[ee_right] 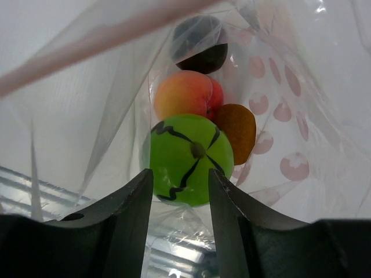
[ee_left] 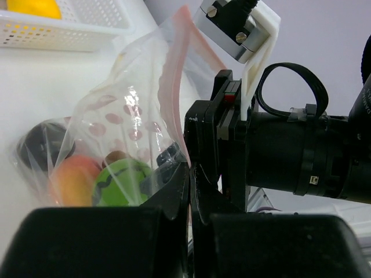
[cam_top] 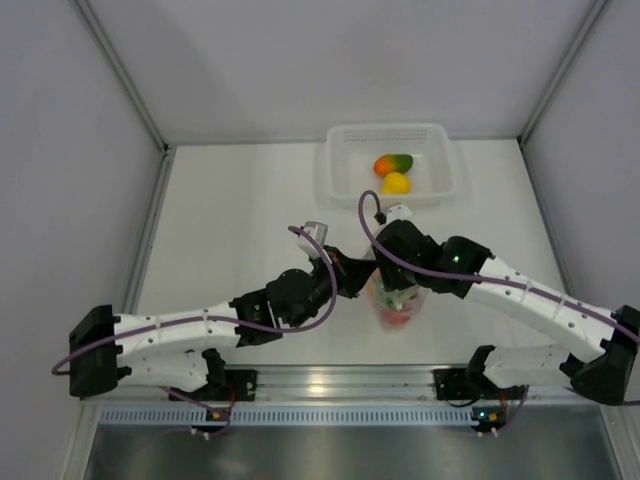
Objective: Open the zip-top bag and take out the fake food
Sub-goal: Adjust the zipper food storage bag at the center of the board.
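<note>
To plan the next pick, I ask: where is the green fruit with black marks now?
The green fruit lies inside the bag, in the centre of the right wrist view, just past the right gripper, with the peach fruit right behind it.

I am looking down on a plain white table, matte, closed in by pale panels on its left, right and far sides. A translucent white tray with perforated walls sits flat on it against the far edge, right of centre, and I take it as my mark. Nearer to me than the tray, and roughly in line with its middle, the zip-top bag has its lower end down on the surface, well apart from the tray. I cannot tell how much of its weight the table takes. Farther still from the tray, a silver rail runs across the table's near edge.
</note>
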### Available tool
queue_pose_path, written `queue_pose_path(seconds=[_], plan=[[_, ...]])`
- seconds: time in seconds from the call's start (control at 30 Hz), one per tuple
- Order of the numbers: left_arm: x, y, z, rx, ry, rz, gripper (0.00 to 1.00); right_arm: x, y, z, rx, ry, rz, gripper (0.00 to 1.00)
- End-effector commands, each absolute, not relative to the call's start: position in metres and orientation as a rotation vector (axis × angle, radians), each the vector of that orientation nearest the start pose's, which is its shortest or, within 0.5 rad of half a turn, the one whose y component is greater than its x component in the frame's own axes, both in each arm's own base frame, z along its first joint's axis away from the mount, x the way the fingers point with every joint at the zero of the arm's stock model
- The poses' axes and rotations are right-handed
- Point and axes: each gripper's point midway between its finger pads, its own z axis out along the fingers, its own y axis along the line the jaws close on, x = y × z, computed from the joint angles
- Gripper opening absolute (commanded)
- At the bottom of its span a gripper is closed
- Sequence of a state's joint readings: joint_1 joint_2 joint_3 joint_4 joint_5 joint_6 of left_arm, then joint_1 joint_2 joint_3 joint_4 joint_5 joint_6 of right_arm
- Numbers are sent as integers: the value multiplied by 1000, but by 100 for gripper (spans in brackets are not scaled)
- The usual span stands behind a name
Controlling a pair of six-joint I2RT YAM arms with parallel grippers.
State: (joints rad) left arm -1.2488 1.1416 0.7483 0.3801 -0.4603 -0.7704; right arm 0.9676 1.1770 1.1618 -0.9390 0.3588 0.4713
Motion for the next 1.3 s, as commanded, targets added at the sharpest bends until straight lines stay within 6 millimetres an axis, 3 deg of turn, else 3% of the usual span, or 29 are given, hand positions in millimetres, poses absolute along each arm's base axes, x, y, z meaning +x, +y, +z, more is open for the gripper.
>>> queue_pose_path(seconds=[0.0, 0.17, 0.27, 0.37, 0.63, 0.8, 1.07, 1.27], plan=[[167, -365, 324, -40, 1605, -1365, 0, 195, 188, 174, -435, 2454, 64, 45], [164, -367, 319, -51, 1617, -1397, 0, 207, 169, 182, -352, 2422, -44, 45], [163, -371, 314, -66, 1625, -1424, 0, 211, 176, 193, -282, 2374, 44, 43], [163, -375, 313, -87, 1623, -1452, 0, 213, 180, 191, -244, 2368, 79, 41], [166, -366, 309, -182, 1604, -1478, 0, 195, 181, 156, -266, 2468, 87, 38], [165, -368, 306, -158, 1611, -1466, 0, 180, 205, 164, -306, 2457, 340, 40], [166, -376, 298, -107, 1627, -1423, 0, 175, 215, 187, -385, 2451, 414, 43], [164, -386, 293, -20, 1626, -1358, 0, 160, 203, 180, -492, 2542, 337, 45]])
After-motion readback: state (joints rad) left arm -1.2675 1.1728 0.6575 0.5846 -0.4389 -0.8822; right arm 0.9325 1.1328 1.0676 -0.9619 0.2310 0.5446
